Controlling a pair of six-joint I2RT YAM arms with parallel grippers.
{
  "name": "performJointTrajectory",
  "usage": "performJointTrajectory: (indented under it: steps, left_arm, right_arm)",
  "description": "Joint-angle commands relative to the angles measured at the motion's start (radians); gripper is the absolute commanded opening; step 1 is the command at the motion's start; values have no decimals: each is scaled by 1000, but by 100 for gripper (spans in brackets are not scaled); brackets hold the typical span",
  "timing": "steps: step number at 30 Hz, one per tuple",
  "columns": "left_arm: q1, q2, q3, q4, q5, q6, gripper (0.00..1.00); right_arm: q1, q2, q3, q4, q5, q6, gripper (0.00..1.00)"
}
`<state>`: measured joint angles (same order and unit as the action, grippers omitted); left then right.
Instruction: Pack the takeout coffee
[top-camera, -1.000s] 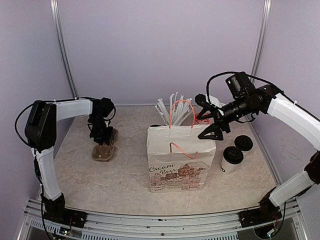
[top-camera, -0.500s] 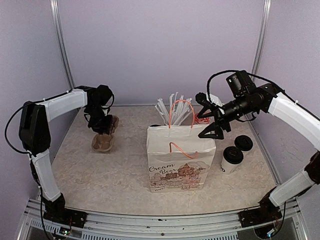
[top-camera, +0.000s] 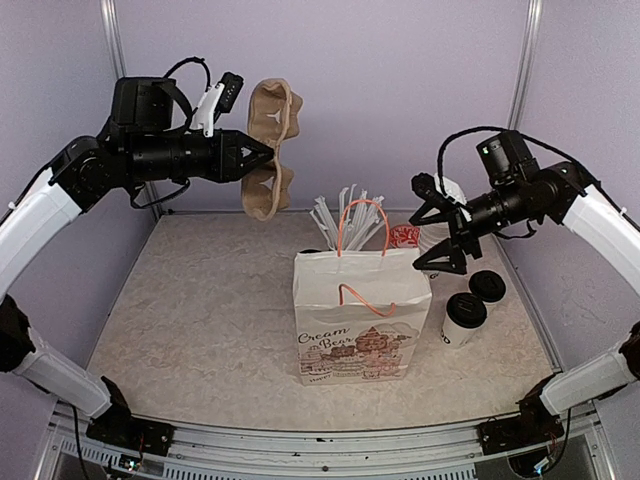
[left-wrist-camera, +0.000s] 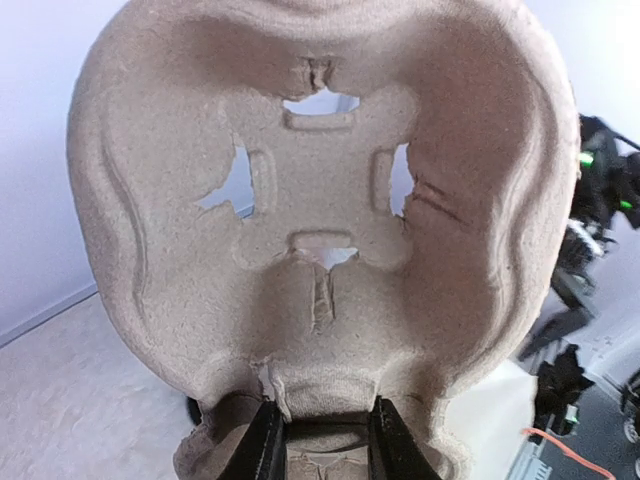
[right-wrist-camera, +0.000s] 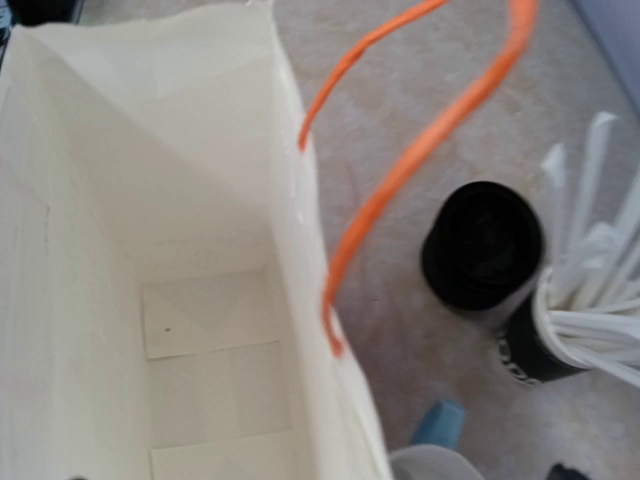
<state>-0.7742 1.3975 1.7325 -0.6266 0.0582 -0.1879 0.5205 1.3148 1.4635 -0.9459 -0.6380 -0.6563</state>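
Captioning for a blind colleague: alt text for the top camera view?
The left gripper holds a pulp cup carrier in the air, left of a white paper bag standing in the middle. The open right gripper hovers at the bag's right, near two lidded cups.

Two takeout coffee cups stand at the right of the worktop (top-camera: 200, 330), the nearer cup (top-camera: 463, 325) and the farther cup (top-camera: 490, 290), each under one black lid (top-camera: 466, 308). One paper bag (top-camera: 360, 325) in the middle carries two orange handles (right-wrist-camera: 425, 155). One pulp cup carrier (top-camera: 272, 150) hangs high just left of centre. One bundle of white straws (top-camera: 335, 215), too many to count, stands behind the bag beside one black round container (right-wrist-camera: 483, 250).
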Motion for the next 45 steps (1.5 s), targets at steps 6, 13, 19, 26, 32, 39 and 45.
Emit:
performJointTrajectory:
  steps: [6,13,19,26,32,39,45]
  left_arm:
    - [-72,-60,-160,368,435,81,20]
    - [-97,5,-255,476,577,108,18]
    - [-122,88,-232,454,609,159,18]
    - [-145,184,-166,355,586,236,18]
    - [-171,235,-94,159,483,330,17]
    - [-200,260,-72,10,369,386,18]
    - [-224,276,-65,-52,315,382,18]
  right_arm:
    - [-69,-38,34,-28,-20,12,94]
    - [-93,-35,38,-39,-44,16,94]
    - [-117,-57,31,-45,-66,20,94]
    - [-130,-69,19,-47,-78,20,94]
    - [-137,-80,4,-38,-80,20,94]
    - [-139,-85,-14,-27,-83,21,94]
    - [-139,-85,-21,-24,-90,21,94]
